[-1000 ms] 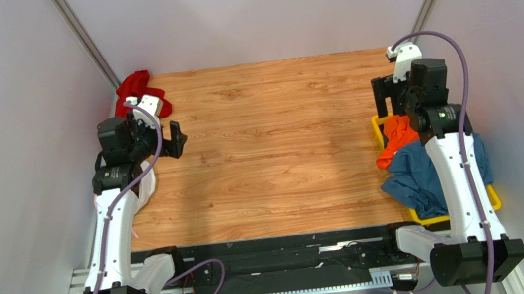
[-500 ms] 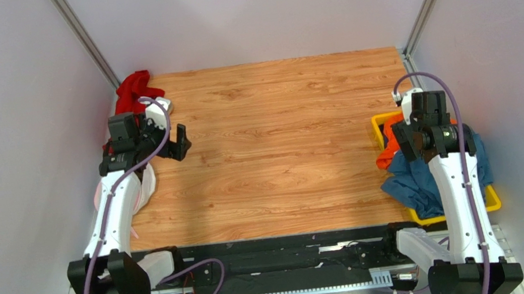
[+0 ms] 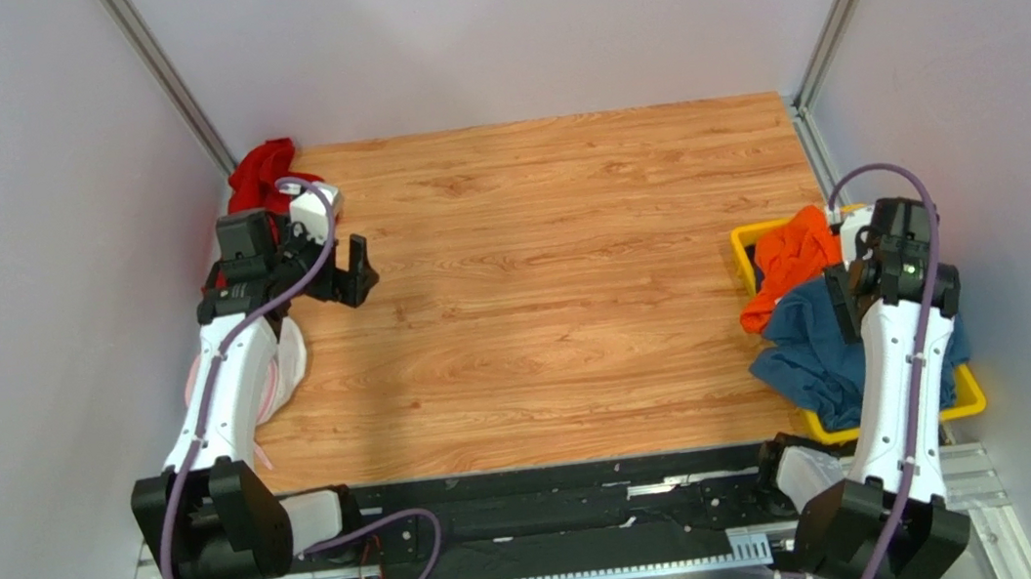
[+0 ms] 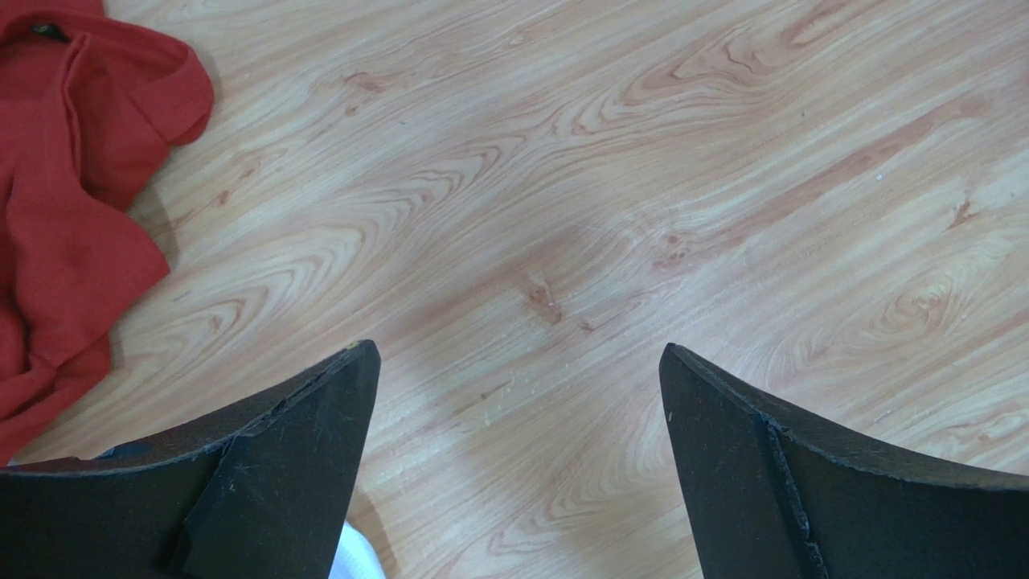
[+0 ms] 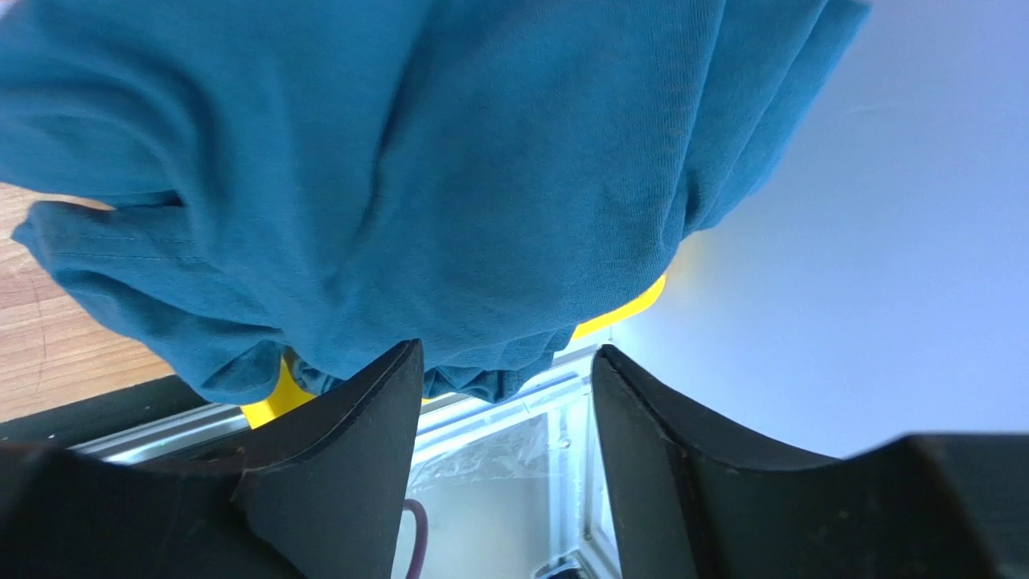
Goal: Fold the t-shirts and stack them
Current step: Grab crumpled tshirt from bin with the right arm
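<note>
At the right edge of the table [image 3: 554, 314], over the yellow bin [image 3: 742, 250], the right wrist view shows what the top view hides. The right gripper [image 5: 505, 350] stands partly open, its tips at the hem of the blue shirt [image 5: 362, 157], clamping nothing. From above, an orange shirt [image 3: 787, 261] lies beside the blue one in the bin. The left gripper [image 4: 519, 350] is spread wide above bare wood, near a red shirt [image 4: 67, 205] crumpled in the far left corner. Plain pale walls [image 3: 490, 27] enclose the wood-grain table.
</note>
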